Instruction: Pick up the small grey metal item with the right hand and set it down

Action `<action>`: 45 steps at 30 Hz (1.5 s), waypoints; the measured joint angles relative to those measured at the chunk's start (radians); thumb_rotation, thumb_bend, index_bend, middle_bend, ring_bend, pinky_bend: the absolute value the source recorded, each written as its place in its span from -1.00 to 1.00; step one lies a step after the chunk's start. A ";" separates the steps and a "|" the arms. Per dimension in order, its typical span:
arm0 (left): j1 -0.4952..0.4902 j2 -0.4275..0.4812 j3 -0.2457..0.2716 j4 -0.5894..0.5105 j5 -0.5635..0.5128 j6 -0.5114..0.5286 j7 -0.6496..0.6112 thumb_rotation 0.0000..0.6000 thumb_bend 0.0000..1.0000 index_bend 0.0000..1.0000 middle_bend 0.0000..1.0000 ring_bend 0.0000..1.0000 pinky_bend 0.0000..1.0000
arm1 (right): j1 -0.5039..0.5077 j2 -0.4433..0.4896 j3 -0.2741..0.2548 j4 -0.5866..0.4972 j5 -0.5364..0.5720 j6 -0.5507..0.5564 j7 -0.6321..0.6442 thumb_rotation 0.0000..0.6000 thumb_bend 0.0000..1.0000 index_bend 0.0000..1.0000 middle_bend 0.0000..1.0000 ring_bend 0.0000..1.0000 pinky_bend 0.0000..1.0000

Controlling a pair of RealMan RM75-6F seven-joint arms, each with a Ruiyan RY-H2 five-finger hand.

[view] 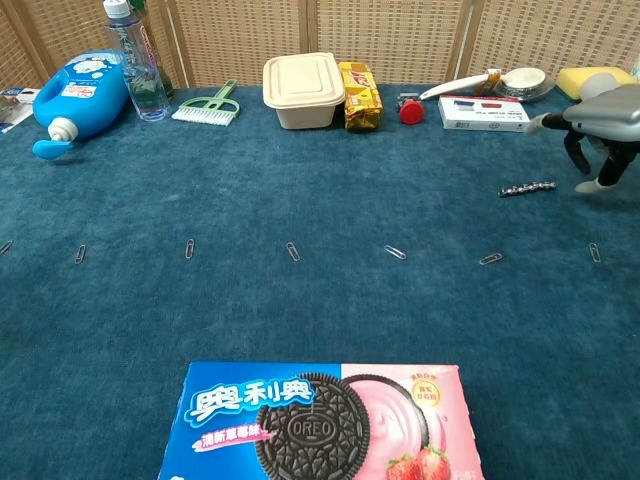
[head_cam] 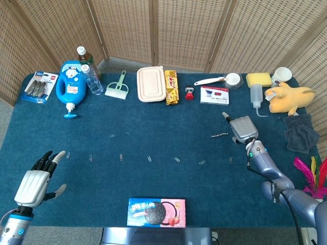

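- Near front edge of the surface (head_cam: 153,117): Oreo box (view: 320,420), well clear of the work — no obstacle to the step.
- Along the front-middle band: row of paper clips (view: 395,252), lying between the box and the task's thing; best left undisturbed, so approach from above, not by sweeping across.
- Left hand (head_cam: 34,182) at the front left corner: empty, fingers spread, hovering apart from everything.
- Small grey metal item (view: 527,188) — a short chain-like strip — flat on the surface toward the right edge, untouched, held by nothing.
- Right hand (head_cam: 243,128) just beside it on the right-edge side: fingers (view: 606,180) curved downward and apart, gripping nothing; item outside them, near but not touching.
- Step in hand, as judged: reaching to grasp. Best done by shifting toward the item's centre, lowering until fingertips meet the cloth on both long sides, then pinching — thin and flat, so likely to slip from a shallow grip.
- Far edge: white box (view: 484,111) and red cap (view: 410,108), well apart.
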 measured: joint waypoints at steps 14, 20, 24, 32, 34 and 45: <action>0.003 0.001 0.004 0.003 0.002 0.008 -0.006 1.00 -0.16 -0.96 -0.70 -0.90 -0.69 | 0.009 -0.028 0.009 0.008 0.049 -0.008 -0.006 1.00 -0.40 -0.23 0.36 0.41 -0.04; 0.004 0.000 0.004 0.011 -0.001 0.009 -0.014 1.00 -0.16 -0.95 -0.70 -0.90 -0.69 | 0.020 -0.049 0.015 0.037 0.067 -0.021 -0.004 1.00 -0.40 -0.14 0.39 0.43 -0.04; 0.004 -0.001 0.005 0.016 -0.001 0.009 -0.019 1.00 -0.16 -0.95 -0.70 -0.90 -0.69 | 0.028 -0.060 0.015 0.050 0.076 -0.029 -0.009 1.00 -0.40 -0.10 0.41 0.45 -0.04; 0.004 -0.002 0.005 0.022 -0.004 0.010 -0.024 1.00 -0.16 -0.95 -0.70 -0.90 -0.69 | 0.038 -0.073 0.017 0.060 0.094 -0.038 -0.021 1.00 -0.40 -0.09 0.42 0.46 -0.03; 0.004 -0.002 0.006 0.022 -0.003 0.010 -0.024 1.00 -0.16 -0.95 -0.70 -0.90 -0.69 | 0.040 -0.076 0.018 0.062 0.097 -0.038 -0.024 1.00 -0.39 -0.09 0.42 0.47 -0.03; 0.006 0.000 0.007 0.023 -0.004 0.014 -0.026 1.00 -0.16 -0.95 -0.70 -0.90 -0.69 | 0.055 -0.081 0.022 0.063 0.119 -0.052 -0.036 1.00 -0.29 -0.06 0.45 0.48 -0.02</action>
